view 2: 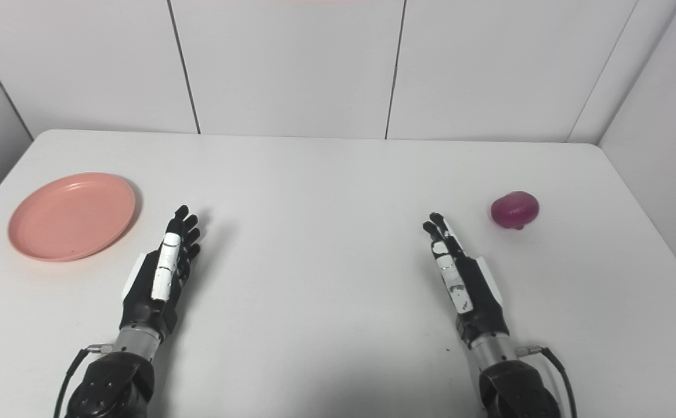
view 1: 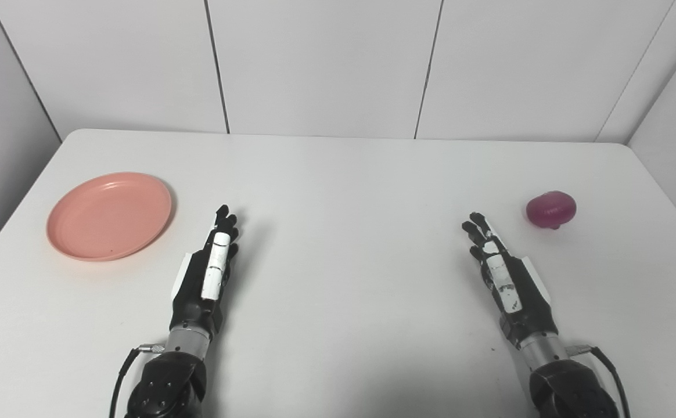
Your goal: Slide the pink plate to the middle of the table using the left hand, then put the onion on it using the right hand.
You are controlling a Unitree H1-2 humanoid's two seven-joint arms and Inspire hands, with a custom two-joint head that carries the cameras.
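- Pink round plastic plate (view 1: pixel 109 215) lies flat at the left side of the white table (view 1: pixel 344 191), near the left edge; nothing in it.
- Purple-red onion (view 1: pixel 551 209) sits on the bare table top at the right side, well apart from the plate.
- Left hand (view 1: pixel 210 273), black with a white strip, lies low over the table just right of the plate, not touching it; fingers straight, extended, holding nothing.
- Right hand (view 1: pixel 503 276) points forward, near the onion but apart from it; fingers straight, slightly spread, empty.
- White panelled wall (view 1: pixel 326 64) behind.
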